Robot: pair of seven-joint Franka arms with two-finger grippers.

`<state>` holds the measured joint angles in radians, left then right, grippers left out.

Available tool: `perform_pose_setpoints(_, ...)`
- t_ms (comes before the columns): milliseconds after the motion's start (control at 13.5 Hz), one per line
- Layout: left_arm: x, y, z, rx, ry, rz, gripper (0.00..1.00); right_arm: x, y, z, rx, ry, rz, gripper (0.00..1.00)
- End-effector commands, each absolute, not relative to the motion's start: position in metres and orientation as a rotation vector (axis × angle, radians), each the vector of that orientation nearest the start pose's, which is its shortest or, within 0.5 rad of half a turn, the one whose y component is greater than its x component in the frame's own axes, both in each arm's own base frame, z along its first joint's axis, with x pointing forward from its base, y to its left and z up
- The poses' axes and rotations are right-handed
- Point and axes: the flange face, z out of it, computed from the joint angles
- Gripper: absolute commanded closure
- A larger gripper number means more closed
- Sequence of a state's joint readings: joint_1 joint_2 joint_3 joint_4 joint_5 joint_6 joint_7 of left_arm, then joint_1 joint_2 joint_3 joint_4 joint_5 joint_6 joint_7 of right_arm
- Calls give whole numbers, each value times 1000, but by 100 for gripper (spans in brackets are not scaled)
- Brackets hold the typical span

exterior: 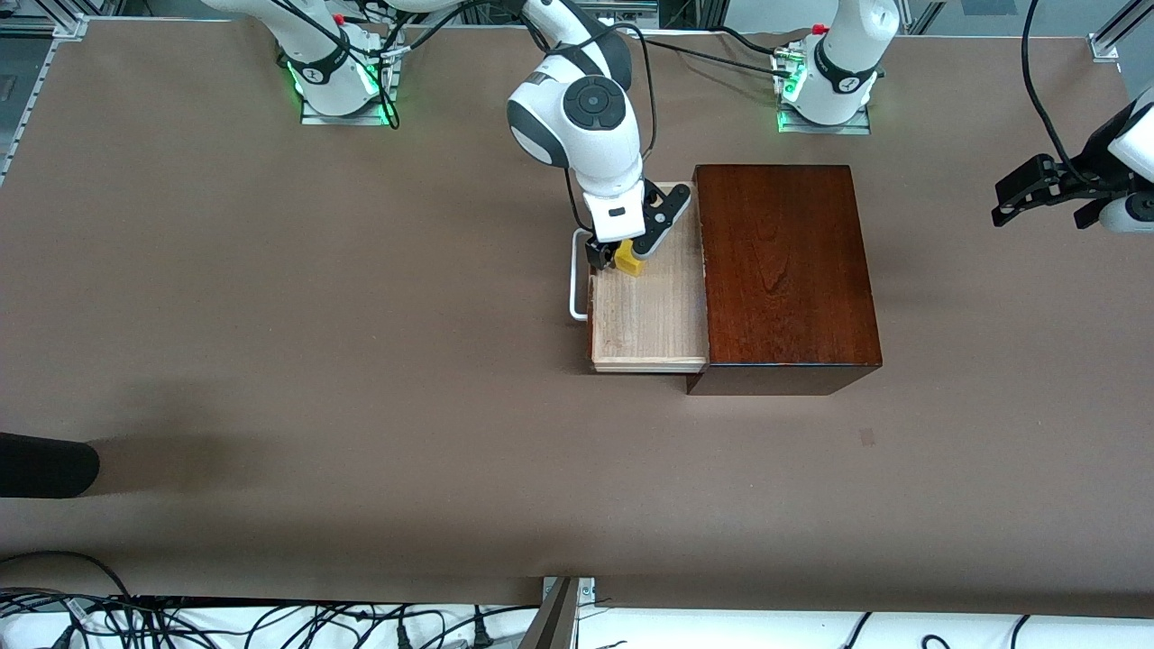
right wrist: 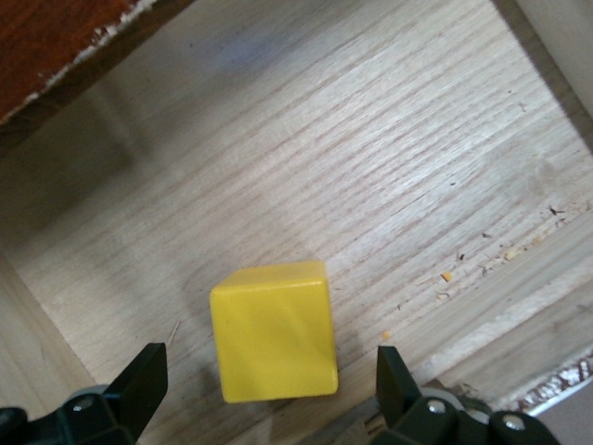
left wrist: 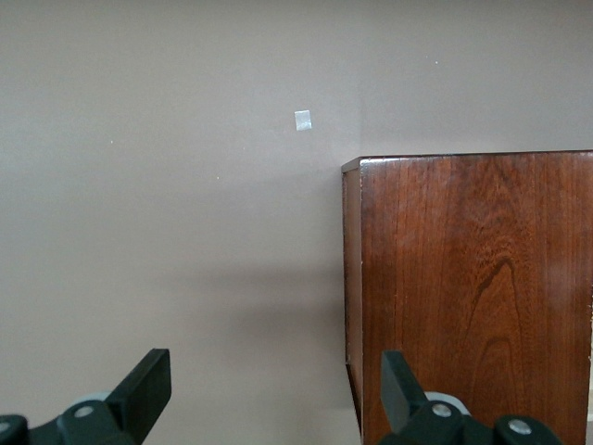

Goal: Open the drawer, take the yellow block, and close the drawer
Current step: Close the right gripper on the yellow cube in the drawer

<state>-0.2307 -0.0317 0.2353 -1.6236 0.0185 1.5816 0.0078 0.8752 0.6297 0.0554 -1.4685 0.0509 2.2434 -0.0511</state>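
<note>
The small bright yellow cube [right wrist: 274, 331] lies in the open pale-wood drawer [exterior: 645, 315] mid-worktop, between the spread right pincer [exterior: 622, 257] fingers: light, rigid, smooth, best pinched across flat faces. The left pincer [exterior: 1037, 189], spread, waits over the worktop's edge at the left arm's end.

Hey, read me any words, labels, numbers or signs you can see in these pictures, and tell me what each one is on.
No readable text.
Wooden box, drawer, yellow block: plain, unmarked.
Small round marks on the arm bases: too small to read.
Small pale square on the table: blank.
</note>
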Motion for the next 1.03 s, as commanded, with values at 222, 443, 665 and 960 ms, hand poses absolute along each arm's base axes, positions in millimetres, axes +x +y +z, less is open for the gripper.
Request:
perform_pose_setpoints(222,552,10,623,-3107,39,2,0,438,596,300,-2666,-1399,-207,0)
perform_pose_setpoints(443,555,9,618,-3103,37,11,0,439,595,294,-2671,-1408,-203,3)
perform_pose_setpoints(665,557,9,615,-3104,37,13,0,440,594,290,-2675,-1433,-205,55)
perform_pose_setpoints(960,558,12,616,-3106,25,-11,0,443,591,291,-2677,-1477,-216,97)
